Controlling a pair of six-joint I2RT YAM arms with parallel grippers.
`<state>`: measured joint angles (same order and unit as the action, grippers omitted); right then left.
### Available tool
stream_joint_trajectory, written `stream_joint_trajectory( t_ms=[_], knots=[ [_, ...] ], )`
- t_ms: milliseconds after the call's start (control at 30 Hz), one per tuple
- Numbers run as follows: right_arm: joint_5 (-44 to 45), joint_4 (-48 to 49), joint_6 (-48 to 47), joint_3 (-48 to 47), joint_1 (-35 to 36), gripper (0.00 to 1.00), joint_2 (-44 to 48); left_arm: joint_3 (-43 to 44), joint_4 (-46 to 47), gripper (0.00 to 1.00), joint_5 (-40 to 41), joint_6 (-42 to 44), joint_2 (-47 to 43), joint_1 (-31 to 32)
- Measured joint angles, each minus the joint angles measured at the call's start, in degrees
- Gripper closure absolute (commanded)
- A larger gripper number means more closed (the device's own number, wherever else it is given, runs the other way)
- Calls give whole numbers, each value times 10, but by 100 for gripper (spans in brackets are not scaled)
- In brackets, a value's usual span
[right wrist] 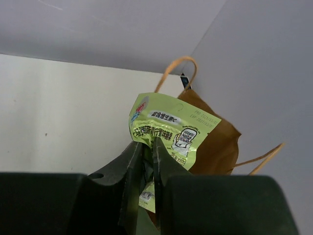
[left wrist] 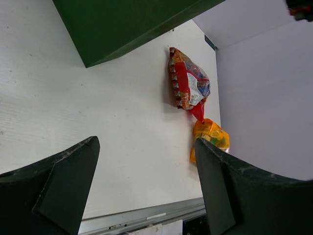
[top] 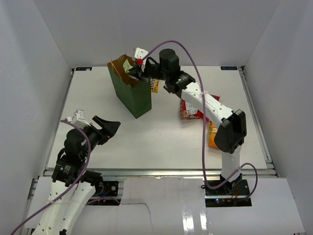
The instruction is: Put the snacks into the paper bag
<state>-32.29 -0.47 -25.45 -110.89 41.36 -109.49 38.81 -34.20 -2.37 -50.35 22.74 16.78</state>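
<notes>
The dark green paper bag (top: 131,93) stands upright at the back left of the table, its brown inside (right wrist: 215,147) and string handles showing in the right wrist view. My right gripper (top: 134,71) is shut on a small green packet (right wrist: 171,127) and holds it over the bag's open mouth (top: 122,65). A large red bag (left wrist: 188,85) and a large orange bag (left wrist: 211,137) lie on the table to the right. A yellow packet (top: 154,86) lies behind the bag, partly hidden by the right arm. My left gripper (top: 108,127) is open and empty at the near left.
White walls enclose the table on three sides. A metal rail (top: 156,172) runs along the near edge. The right arm (top: 205,103) reaches across above the red bag (top: 190,110) and orange bag (top: 212,135).
</notes>
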Motion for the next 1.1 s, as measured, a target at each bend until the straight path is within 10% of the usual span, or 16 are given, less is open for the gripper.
stream_joint_trajectory(
  t_ms=[367,900,1100],
  knots=[
    [94,63,59,1,0,40,-83,0,2,10,-2,2,7,0],
    [28,53,166,136,-139,30,153,-15,33,10,-17,14,35,0],
    [99,13,258,158,-191,32,83,-17,46,10,-28,19,63,0]
  ],
)
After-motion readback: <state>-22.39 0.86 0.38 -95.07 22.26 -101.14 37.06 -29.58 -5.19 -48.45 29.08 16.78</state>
